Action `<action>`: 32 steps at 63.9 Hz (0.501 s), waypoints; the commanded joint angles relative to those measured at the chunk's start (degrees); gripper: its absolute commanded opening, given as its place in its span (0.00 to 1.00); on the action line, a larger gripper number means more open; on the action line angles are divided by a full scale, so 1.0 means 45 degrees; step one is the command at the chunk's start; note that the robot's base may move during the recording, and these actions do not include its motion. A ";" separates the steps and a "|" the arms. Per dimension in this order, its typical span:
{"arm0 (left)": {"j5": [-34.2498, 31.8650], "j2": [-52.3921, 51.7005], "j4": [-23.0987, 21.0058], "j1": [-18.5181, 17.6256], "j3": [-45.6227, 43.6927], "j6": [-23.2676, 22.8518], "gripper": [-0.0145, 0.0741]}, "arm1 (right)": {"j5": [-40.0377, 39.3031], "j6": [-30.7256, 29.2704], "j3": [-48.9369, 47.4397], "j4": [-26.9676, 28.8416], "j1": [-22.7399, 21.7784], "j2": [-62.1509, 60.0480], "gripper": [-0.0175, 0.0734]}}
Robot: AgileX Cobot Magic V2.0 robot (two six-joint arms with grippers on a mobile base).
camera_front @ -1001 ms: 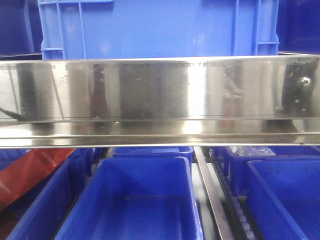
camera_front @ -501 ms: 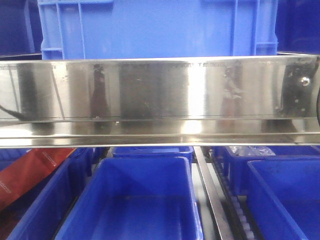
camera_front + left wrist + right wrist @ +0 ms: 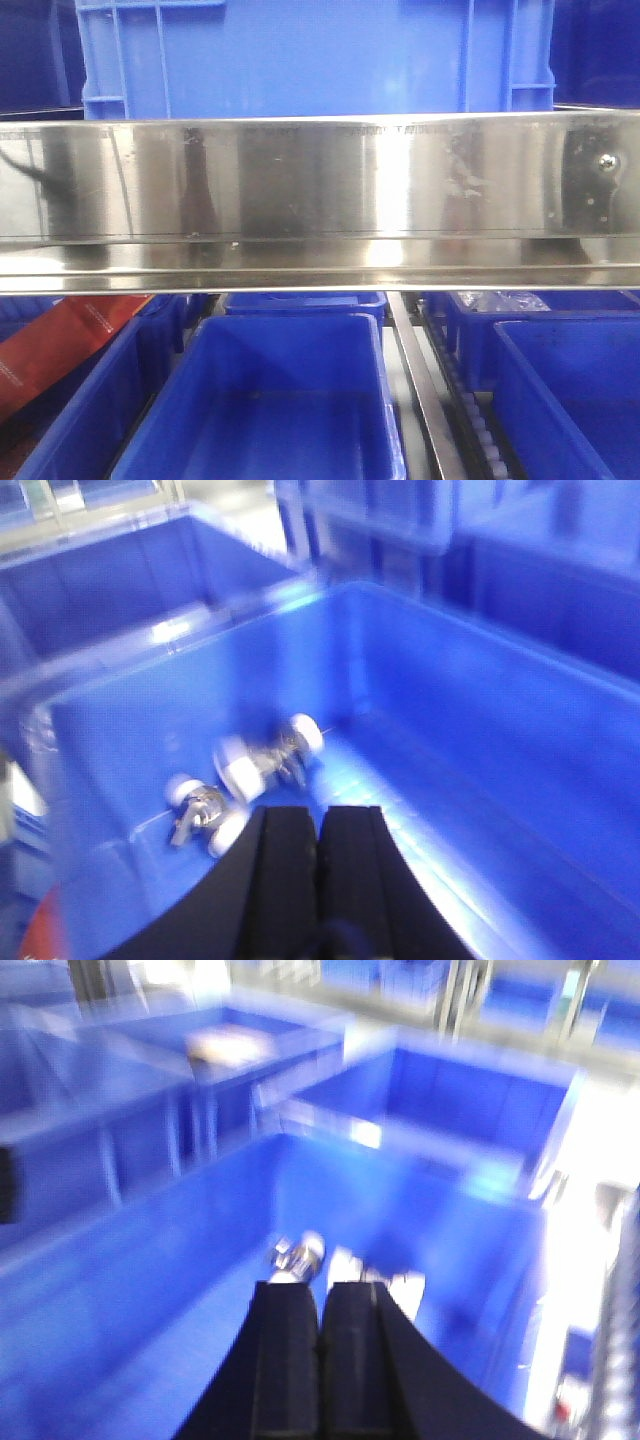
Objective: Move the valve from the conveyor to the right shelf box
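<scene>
Hovering: the left gripper hangs over a blue bin, its two black fingers pressed together with only a thin seam between them and nothing held.
Bin contents, left view: two valves lie on the floor near the far corner; one valve sits just ahead of the fingertips, the second valve to its left and nearer the wall. White end caps show on both; the rest is blurred.
Right gripper: fingers closed against each other, empty, poised above the same blue bin.
Bin contents, right view: one valve rests on the floor just beyond the fingertips, a white cap and metal body visible; a pale patch beside it is too blurred to name.
Front view: a steel rail crosses the frame, a large blue crate above it, open blue bins below, a red packet at lower left. Neither arm shows here.
Conveyor: rollers visible between the lower bins in the front view.
Sharpness: both wrist views are smeared.
</scene>
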 commanded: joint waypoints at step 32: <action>-0.4074 -0.8762 0.0811 0.0083 1.0154 -0.1142 0.04 | -0.4014 -0.0087 0.9811 -0.0040 0.0004 -0.7234 0.02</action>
